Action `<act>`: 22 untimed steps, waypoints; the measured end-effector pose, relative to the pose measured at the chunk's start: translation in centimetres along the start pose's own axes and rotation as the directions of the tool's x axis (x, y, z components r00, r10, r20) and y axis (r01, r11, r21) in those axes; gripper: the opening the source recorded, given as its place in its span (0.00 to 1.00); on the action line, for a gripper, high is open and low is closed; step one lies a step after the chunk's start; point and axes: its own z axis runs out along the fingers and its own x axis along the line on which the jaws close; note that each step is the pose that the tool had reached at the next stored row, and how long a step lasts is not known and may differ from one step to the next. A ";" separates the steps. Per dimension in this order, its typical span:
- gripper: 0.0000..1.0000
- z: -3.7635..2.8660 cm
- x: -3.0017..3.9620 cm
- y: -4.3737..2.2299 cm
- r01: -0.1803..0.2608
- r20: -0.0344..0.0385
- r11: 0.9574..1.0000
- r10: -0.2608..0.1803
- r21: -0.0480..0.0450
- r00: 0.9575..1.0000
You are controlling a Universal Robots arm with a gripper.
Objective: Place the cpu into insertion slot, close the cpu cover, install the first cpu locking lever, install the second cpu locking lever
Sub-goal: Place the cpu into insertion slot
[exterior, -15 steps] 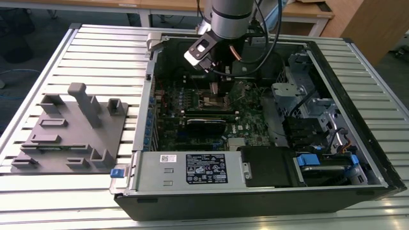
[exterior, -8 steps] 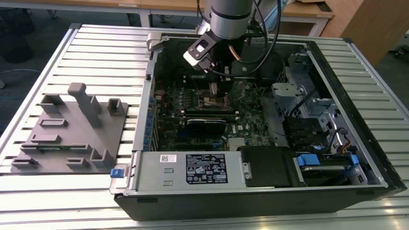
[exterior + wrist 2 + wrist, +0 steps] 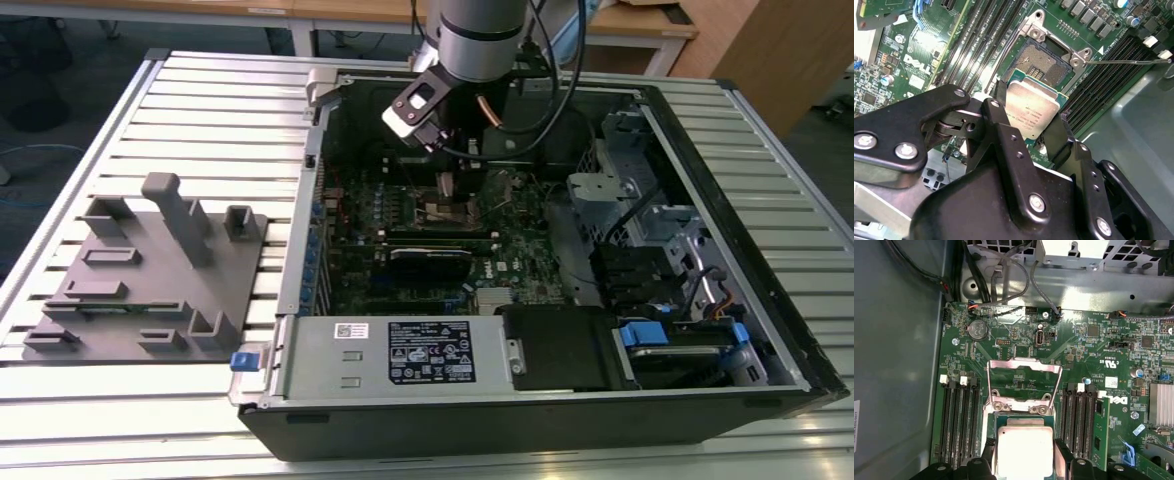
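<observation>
Toward the table's (image 3: 200, 100) edge at the exterior view's left stands a grey fixture block (image 3: 147, 270), well apart from the work. Rightward, inside the open computer case (image 3: 534, 432), the gripper (image 3: 1031, 117) is clamped on the cpu (image 3: 1034, 106). Its fingers (image 3: 1001, 130) pinch two opposite edges and hold the chip just over the near side of the insertion slot (image 3: 1046, 57) on the green motherboard (image 3: 1074, 355); I judge it not yet seated. The cpu cover (image 3: 1025, 364) stands raised beyond the slot, and a thin locking lever (image 3: 1126, 61) juts out beside it.

The chip looks offset from the socket, so lowering it askew could bend contacts or leave a corner riding on the rim. The pinch on thin edges could slip. The fingers could also catch the flanking memory slots (image 3: 959, 420) or the raised cover.
</observation>
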 end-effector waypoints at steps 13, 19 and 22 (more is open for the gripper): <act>0.54 0.85 0.08 -0.88 -0.001 0.000 1.000 0.001 0.000 1.000; 0.54 1.59 0.16 -0.91 -0.001 0.000 1.000 0.001 0.000 1.000; 0.54 1.99 0.17 -0.97 -0.002 0.000 1.000 0.002 0.000 1.000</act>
